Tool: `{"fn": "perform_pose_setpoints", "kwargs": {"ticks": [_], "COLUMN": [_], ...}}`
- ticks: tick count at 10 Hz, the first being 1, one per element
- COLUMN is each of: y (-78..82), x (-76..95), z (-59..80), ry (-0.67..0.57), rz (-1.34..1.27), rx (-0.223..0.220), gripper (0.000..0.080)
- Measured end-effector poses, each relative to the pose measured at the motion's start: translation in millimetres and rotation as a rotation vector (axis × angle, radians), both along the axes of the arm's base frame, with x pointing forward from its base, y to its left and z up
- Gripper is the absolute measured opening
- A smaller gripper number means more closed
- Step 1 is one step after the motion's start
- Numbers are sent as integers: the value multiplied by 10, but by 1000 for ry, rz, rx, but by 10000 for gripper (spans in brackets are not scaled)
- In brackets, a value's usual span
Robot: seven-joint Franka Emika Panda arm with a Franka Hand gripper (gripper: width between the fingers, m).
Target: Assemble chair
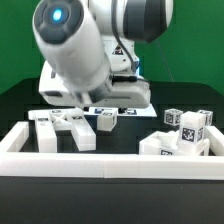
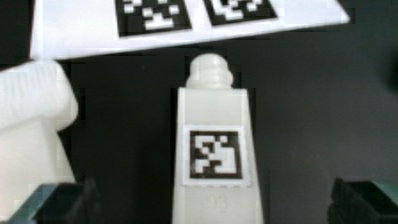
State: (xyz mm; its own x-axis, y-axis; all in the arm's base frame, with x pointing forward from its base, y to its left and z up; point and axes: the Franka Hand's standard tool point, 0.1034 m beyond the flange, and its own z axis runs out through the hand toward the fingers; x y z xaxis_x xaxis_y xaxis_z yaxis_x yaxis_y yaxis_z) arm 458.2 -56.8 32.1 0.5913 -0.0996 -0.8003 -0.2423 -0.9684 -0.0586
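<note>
1. The robot arm [image 1: 75, 45], glossy white, fills the upper middle of the exterior view. It leans down over the middle of the surface [image 1: 18, 105], and its bulk hides the pincer in that view.
2. The surface is black. White border rails [image 1: 110, 166] run along its front edge and back along both side edges.
3. A flat white panel [image 2: 178, 28] bearing two black-and-white tags lies just beyond the bar's peg end, with a strip of black between them. I cannot tell whether it belongs to the chair.
4. The chair [image 1: 70, 128] lies as loose matte white pieces inside the rails.
   - One heap [image 1: 52, 124] sits near the front edge on the exterior view's left.
   - A cluster of tagged blocks [image 1: 186, 132] sits near the front edge on the exterior view's right.
   - A small tagged piece [image 1: 107, 120] rests between them.
5. In the wrist view, a bar [image 2: 214, 140] with a rounded peg at one end and a tag on its upper face lies flat on the surface. A neighbouring white part [image 2: 32, 125] lies beside it, apart.
6. The pincer [image 2: 210, 205] is released and spread wide, grasping nothing. Its dark fingertips [image 2: 50, 205] stand one on each side of the bar, with bare surface showing between each tip and the bar.
</note>
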Motion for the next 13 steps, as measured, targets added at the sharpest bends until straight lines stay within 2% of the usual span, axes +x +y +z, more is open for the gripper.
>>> {"fn": "perform_pose_setpoints", "kwargs": {"ticks": [1, 6, 9, 13], "y": [-10, 4, 39, 143], "x": [54, 50, -7, -50], "z": [-38, -55, -70, -136], "ry": [-23, -24, -9, -18], "rz": [4, -1, -9, 3], "rx": [-8, -19, -33, -27], "gripper": [649, 649, 649, 649]}}
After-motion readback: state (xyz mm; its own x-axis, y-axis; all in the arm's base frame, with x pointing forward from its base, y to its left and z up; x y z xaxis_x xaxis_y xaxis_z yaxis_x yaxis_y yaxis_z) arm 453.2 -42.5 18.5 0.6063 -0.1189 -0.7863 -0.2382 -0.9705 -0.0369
